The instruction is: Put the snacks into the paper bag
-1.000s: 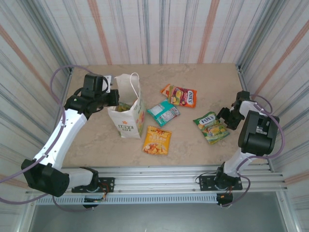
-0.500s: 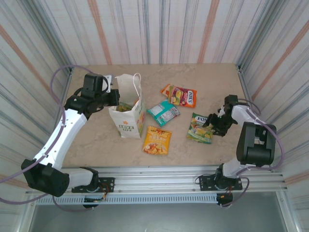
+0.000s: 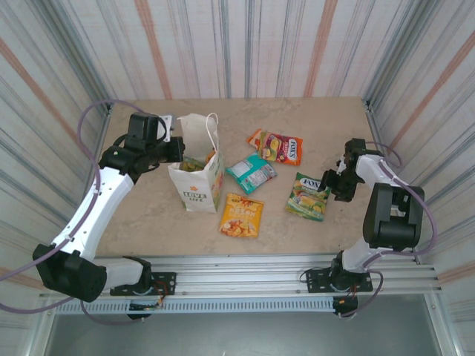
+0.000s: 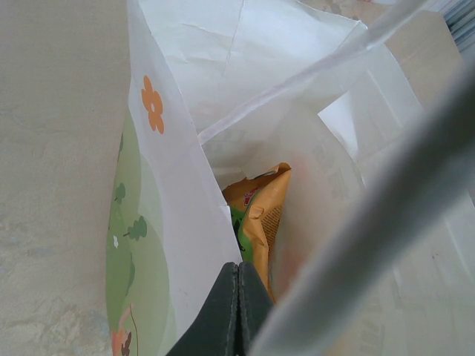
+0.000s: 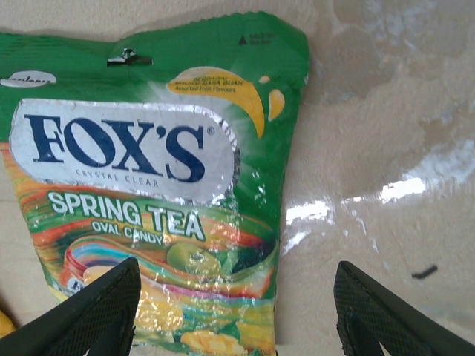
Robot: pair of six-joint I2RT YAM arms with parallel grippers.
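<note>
The white paper bag [image 3: 197, 174] stands upright left of centre, with an orange and a green packet [image 4: 260, 215] down inside it. My left gripper [image 3: 178, 148] is at the bag's left rim, and its fingers [image 4: 239, 311] are pressed together beside the bag's wall [image 4: 178, 222]. On the table lie a red-orange Fox's packet [image 3: 278, 147], a teal packet [image 3: 251, 172], an orange packet [image 3: 242, 215] and a green Fox's packet [image 3: 308, 196]. My right gripper [image 3: 335, 184] hangs open low over the green packet [image 5: 148, 193], whose lower right part lies between the fingers [image 5: 237, 319].
Striped walls close the table [image 3: 148, 222] in on three sides, and the right wall runs close behind my right arm. A metal rail [image 3: 245, 267] runs along the near edge. Bare tabletop [image 5: 386, 148] lies right of the green packet.
My right gripper swung left onto the green packet, which slid and turned a little leftward. Its jaws have narrowed slightly. The left arm and the bag have stayed put.
</note>
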